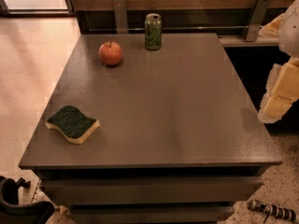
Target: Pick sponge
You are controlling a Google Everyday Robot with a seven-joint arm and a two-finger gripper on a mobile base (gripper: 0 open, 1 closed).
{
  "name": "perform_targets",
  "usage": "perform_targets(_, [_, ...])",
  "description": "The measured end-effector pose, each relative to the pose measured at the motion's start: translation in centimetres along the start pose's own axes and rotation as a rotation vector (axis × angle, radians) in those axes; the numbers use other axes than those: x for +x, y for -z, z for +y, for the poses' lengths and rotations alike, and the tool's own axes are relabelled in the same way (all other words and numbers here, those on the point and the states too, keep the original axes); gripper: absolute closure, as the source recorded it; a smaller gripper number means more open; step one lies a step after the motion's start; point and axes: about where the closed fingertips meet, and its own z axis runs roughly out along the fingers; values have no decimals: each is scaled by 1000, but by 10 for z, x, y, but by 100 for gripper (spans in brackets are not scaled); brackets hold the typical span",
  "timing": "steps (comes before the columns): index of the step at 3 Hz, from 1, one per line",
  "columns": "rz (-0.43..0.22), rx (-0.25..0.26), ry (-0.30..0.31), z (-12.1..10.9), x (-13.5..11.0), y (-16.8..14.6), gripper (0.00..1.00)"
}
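Your gripper (280, 94) is hanging at the right edge of the view, just off the right side of the dark grey table (187, 115), its yellowish padding showing, and it is spread open. Well apart from it, across the tabletop, the sponge (73, 123) is lying flat near the front-left corner, green scouring side up over pale yellow foam. Further back, a red apple (110, 53) is sitting toward the rear left and a green drink can (153, 31) is standing upright near the back edge, the two apart from each other.
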Motion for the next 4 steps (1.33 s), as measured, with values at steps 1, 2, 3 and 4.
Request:
perform_targets(1, [-10, 5, -1, 0, -1, 1, 0])
perform_targets(2, [-149, -20, 13, 3, -19, -22, 0])
perform_targets(3, [-359, -62, 55, 14, -50, -64, 0])
perform_targets(4, [-568, -108, 76, 34, -96, -94, 0])
